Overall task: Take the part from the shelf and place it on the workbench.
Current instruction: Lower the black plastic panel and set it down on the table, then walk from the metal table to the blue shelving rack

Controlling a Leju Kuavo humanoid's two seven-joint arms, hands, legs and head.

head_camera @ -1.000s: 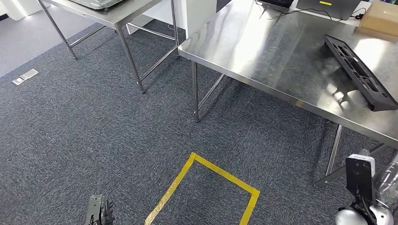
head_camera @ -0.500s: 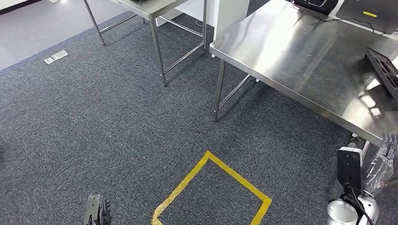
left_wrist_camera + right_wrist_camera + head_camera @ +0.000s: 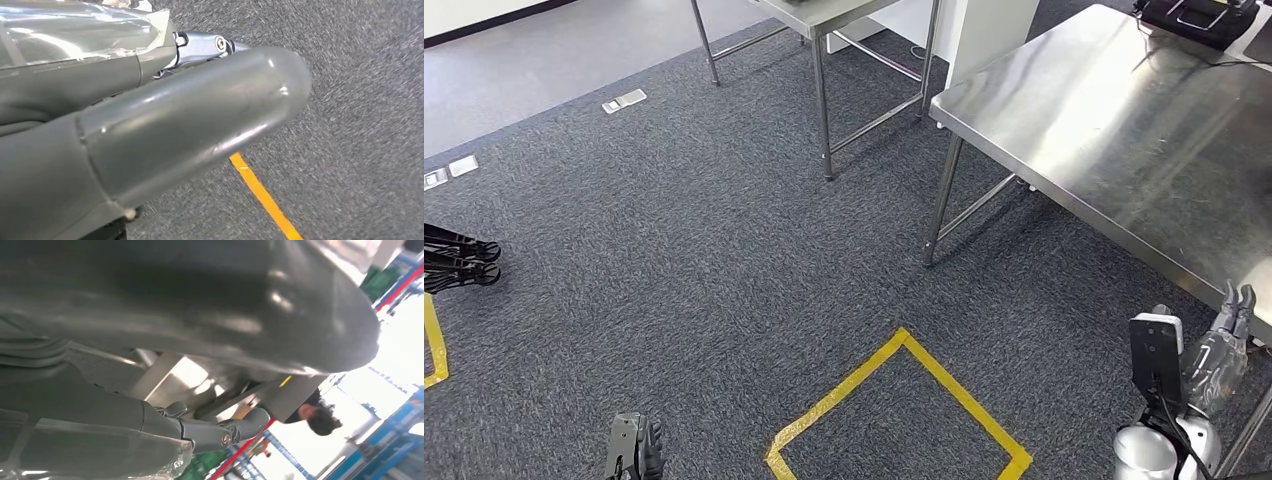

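The steel workbench (image 3: 1124, 130) fills the upper right of the head view, with a black device (image 3: 1199, 15) at its far corner. My left hand (image 3: 636, 455) hangs low over the carpet at the bottom left, holding nothing. In the left wrist view its thick thumb (image 3: 190, 125) lies straight over the carpet. My right hand (image 3: 1221, 345) hangs beside the workbench's near edge, fingers straight and apart, nothing in it. The right wrist view shows the same fingers (image 3: 220, 432) in front of the bench's steel top.
A second steel table stands at the back on thin legs (image 3: 822, 100). A yellow tape square (image 3: 904, 400) marks the carpet in front of me. Dark stand feet (image 3: 459, 258) reach in at the left edge. A person (image 3: 320, 420) stands beyond the bench.
The camera has turned left: both tables slid right, and the black part on the workbench passed out of the picture. The stand feet came in at the left. Both hands still hang and hold nothing.
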